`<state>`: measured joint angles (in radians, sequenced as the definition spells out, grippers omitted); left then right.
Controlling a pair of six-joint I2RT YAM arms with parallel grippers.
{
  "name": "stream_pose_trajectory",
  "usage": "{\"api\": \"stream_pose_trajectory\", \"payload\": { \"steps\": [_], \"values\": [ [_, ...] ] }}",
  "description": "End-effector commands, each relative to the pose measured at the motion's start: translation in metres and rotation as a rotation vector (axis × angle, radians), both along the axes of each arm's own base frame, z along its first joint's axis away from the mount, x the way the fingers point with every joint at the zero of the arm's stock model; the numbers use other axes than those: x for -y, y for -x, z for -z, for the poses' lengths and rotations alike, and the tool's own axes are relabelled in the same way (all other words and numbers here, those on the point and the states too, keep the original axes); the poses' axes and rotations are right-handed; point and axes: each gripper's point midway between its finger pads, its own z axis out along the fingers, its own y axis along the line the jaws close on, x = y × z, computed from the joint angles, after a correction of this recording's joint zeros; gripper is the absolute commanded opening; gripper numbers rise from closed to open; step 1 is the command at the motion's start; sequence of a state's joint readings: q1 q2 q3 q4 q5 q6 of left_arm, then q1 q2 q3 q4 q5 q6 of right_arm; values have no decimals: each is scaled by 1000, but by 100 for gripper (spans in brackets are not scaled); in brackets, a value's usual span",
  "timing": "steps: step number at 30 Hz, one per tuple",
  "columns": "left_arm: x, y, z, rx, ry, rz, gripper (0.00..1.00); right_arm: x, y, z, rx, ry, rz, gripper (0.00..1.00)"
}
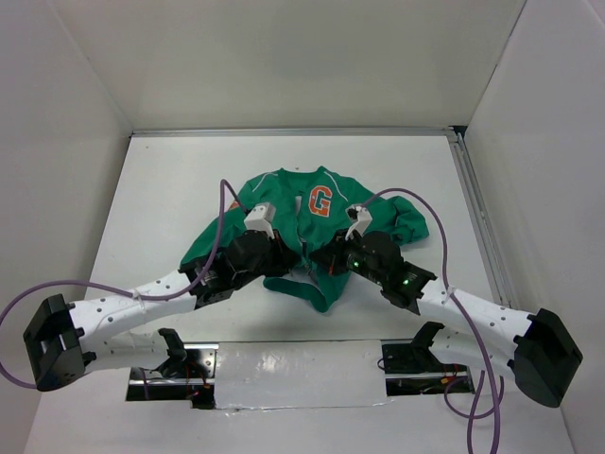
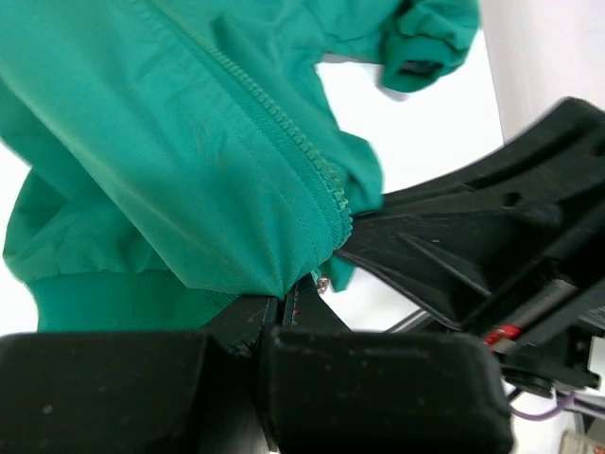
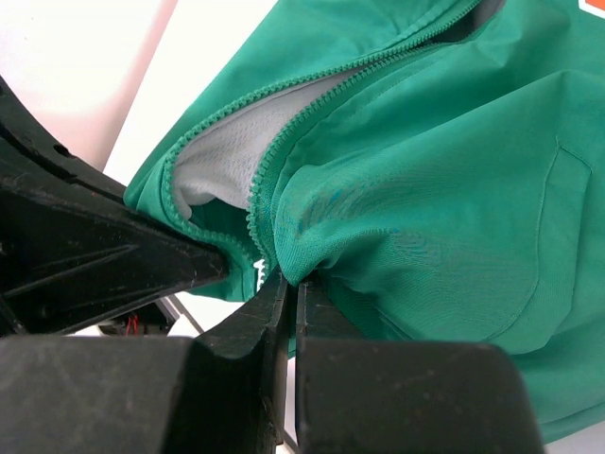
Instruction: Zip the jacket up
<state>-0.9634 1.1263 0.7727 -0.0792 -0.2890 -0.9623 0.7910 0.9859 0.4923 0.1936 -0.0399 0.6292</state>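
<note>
The green jacket [image 1: 317, 222] with an orange "G" patch [image 1: 320, 201] lies front up mid-table, its front open at the bottom. My left gripper [image 1: 291, 262] is shut on the jacket's bottom hem beside the zipper [image 2: 284, 128]. In the left wrist view the fabric [image 2: 170, 170] is pinched at the fingertips and a small metal zipper part [image 2: 323, 283] shows there. My right gripper [image 1: 328, 260] is shut on the other front edge at the hem [image 3: 312, 255]. The open zipper teeth [image 3: 274, 156] and pale lining [image 3: 232, 142] show above it. The two grippers nearly touch.
White walls enclose the table on the left, back and right. A metal rail [image 1: 473, 203] runs along the right edge. Purple cables [image 1: 222, 222] loop from both arms over the jacket's sleeves. A cut-out slot [image 1: 284, 364] lies between the arm bases.
</note>
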Motion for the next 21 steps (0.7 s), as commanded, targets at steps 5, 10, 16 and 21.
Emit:
{"api": "stream_pose_trajectory", "payload": {
  "steps": [5, 10, 16, 21],
  "values": [
    [16, 0, -27, 84, 72, 84, 0, -8, -5, -43, 96, -80, -29, 0],
    [12, -6, -22, 83, 42, 43, 0, -6, -4, -37, 66, -54, -25, 0],
    [5, -17, -19, 118, -12, -10, 0, -4, -2, -34, 43, -9, -35, 0],
    [6, -16, -15, 137, -25, 20, 0, -8, -2, -25, -6, 41, -51, 0]
  ]
}}
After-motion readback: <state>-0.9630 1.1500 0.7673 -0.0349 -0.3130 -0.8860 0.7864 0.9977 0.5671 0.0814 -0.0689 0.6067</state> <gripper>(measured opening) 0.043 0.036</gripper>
